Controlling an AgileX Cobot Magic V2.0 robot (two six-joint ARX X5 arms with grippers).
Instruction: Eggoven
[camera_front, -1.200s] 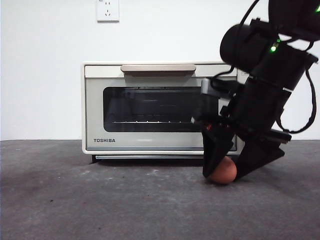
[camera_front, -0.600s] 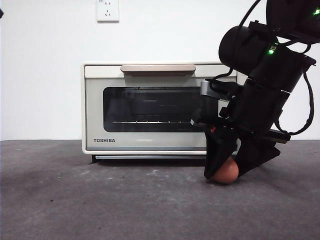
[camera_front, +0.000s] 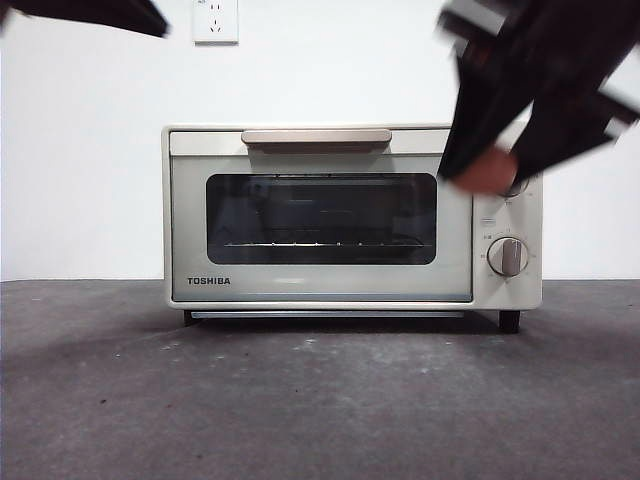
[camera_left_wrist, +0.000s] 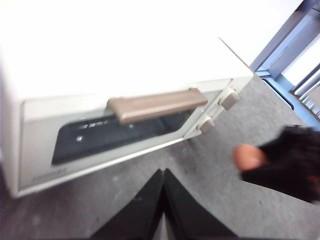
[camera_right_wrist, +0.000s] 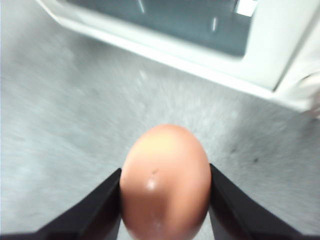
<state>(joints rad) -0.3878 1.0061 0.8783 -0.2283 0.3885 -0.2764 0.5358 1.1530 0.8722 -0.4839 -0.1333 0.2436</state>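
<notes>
Scene: A cream oven (camera_front: 352, 215) stood shut on a grey desk (camera_front: 300, 400), its tan handle (camera_front: 316, 136) along the top of the door.

Egg: The reddish-brown egg (camera_right_wrist: 165, 180) was off the desk, clamped between the jaws of the right gripper (camera_right_wrist: 165, 200); in the front view it hung, blurred, in front of the oven's upper knob, at the right end of the oven front.

Right gripper: Grasping the egg across its sides, one jaw on each flank, the blunt end showing beyond the jaws.

Left gripper: The left gripper (camera_left_wrist: 164, 200) hovered in front of the oven with its jaws pressed together on nothing, aimed roughly below the handle.

Door: The dark glass window (camera_front: 322, 218) showed a wire rack inside; no gap was visible at the door's edges.

Step in hand: Judged to be carrying the egg up while the door waits to be opened.

How to do it well: The egg likely wants a steady, light squeeze and a slow carry, kept well clear of the door's swing. The left gripper would probably need to spread its jaws and take the handle near its middle, so the door drops evenly before the egg goes toward the rack.

Risk: A shell may crack under too tight a pinch, or slip if jolted.
</notes>
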